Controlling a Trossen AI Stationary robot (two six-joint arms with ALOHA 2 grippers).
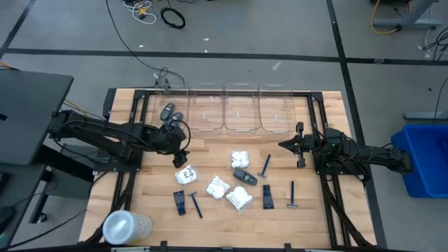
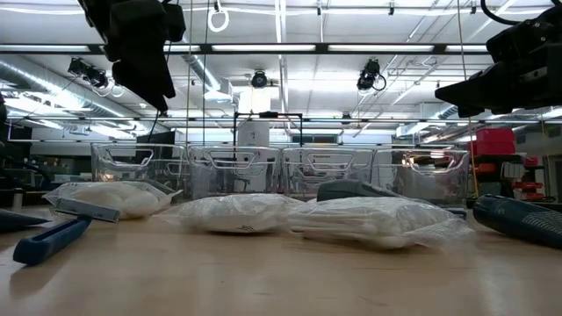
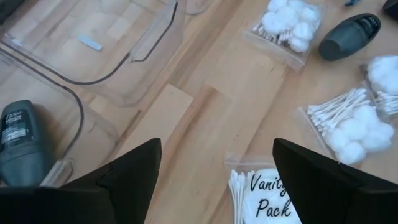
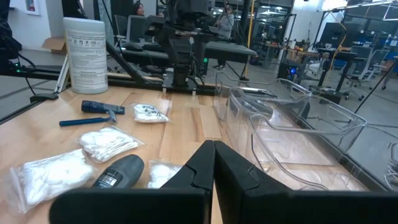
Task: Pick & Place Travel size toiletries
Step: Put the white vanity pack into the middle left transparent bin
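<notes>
My left gripper [image 1: 182, 154] hangs open and empty above the table, between the leftmost clear bin [image 1: 170, 112] and a white "Vanity Pack" packet [image 1: 185, 173], which lies just beyond its fingertips in the left wrist view [image 3: 267, 199]. Two dark grey oval cases [image 1: 172, 114] lie in that bin; one also shows in the left wrist view [image 3: 18, 143]. On the table lie more white packets [image 1: 218, 187], a dark oval case [image 1: 243, 175], black tubes [image 1: 180, 201] and blue razors [image 1: 265, 165]. My right gripper [image 1: 283, 145] is shut and empty, held above the table at the right.
Three more clear bins [image 1: 240, 112] stand in a row along the far edge. A large translucent round container [image 1: 126, 227] stands at the near left corner. A second tube [image 1: 269, 196] and razor [image 1: 292, 194] lie at the near right.
</notes>
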